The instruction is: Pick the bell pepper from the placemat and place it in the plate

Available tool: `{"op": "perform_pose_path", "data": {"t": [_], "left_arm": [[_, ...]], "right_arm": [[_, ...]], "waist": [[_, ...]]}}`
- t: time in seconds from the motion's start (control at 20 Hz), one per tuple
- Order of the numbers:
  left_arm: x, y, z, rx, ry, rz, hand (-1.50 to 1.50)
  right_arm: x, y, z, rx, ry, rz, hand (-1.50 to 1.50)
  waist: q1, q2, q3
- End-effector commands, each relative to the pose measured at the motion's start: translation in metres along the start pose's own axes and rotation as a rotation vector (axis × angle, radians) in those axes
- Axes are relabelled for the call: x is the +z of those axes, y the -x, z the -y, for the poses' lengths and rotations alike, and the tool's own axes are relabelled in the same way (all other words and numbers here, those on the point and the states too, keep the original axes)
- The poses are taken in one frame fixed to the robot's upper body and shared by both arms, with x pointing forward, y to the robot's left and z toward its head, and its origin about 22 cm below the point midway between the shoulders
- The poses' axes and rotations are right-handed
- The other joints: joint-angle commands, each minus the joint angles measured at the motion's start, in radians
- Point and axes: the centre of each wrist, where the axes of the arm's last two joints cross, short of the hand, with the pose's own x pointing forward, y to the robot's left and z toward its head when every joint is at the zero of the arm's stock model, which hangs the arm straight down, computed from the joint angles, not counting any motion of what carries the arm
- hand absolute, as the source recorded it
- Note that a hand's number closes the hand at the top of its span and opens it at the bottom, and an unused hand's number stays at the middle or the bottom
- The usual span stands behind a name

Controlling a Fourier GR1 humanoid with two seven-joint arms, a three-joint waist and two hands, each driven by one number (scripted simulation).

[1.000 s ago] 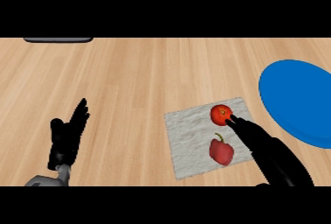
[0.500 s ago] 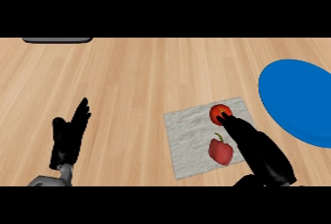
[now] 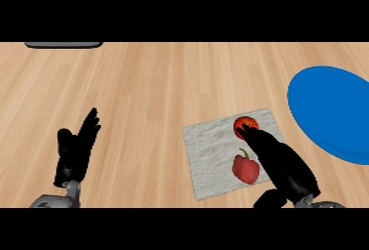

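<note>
At the lower left of the head view, the left hand (image 3: pixel 75 152) is seen resting over the wooden worktop (image 3: pixel 158 88), fingers straight and pointing up the view, nothing held in it. Along the top edge, toward the left, a dark grey object (image 3: pixel 63 44) is cut off by the frame and cannot be identified. Right of centre a pale, textured placemat (image 3: pixel 209 146) is laid at a slight angle on the worktop. Two red items are carried on it: a round red one (image 3: pixel 242 124) near its upper right corner, and below that the bell pepper (image 3: pixel 246 168), red with a short green stem, lying close to the mat's lower right edge. The right hand (image 3: pixel 277 156) is extended over the right side of the placemat, its fingers stretched out straight and held together, the fingertips (image 3: pixel 249 130) overlapping the lower edge of the round red item; whether contact is made cannot be told. The bell pepper is seen just beside the hand's left flank, uncovered and ungrasped. At the far right the blue plate (image 3: pixel 328 112) is set on the worktop, just off the placemat's right corner, partly cut off by the frame
</note>
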Motion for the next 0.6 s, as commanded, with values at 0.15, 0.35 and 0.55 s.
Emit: {"op": "perform_pose_path", "data": {"t": [0.15,0.35,0.55], "left_arm": [[-0.011,-0.001,0.003,-0.003,-0.013,0.002,0.0],[-0.002,0.021,0.014,0.016,0.01,0.009,0.0],[-0.004,0.012,-0.003,-0.016,-0.009,-0.001,0.0]], "right_arm": [[-0.006,-0.015,-0.001,0.003,-0.025,-0.012,-1.5],[-0.029,-0.007,-0.013,0.015,-0.026,-0.006,-1.5],[-0.014,0.005,-0.017,0.085,0.026,0.058,1.5]], "waist": [[-0.001,0.0,0.0],[0.001,0.001,0.0],[-0.001,0.0,0.0]]}}
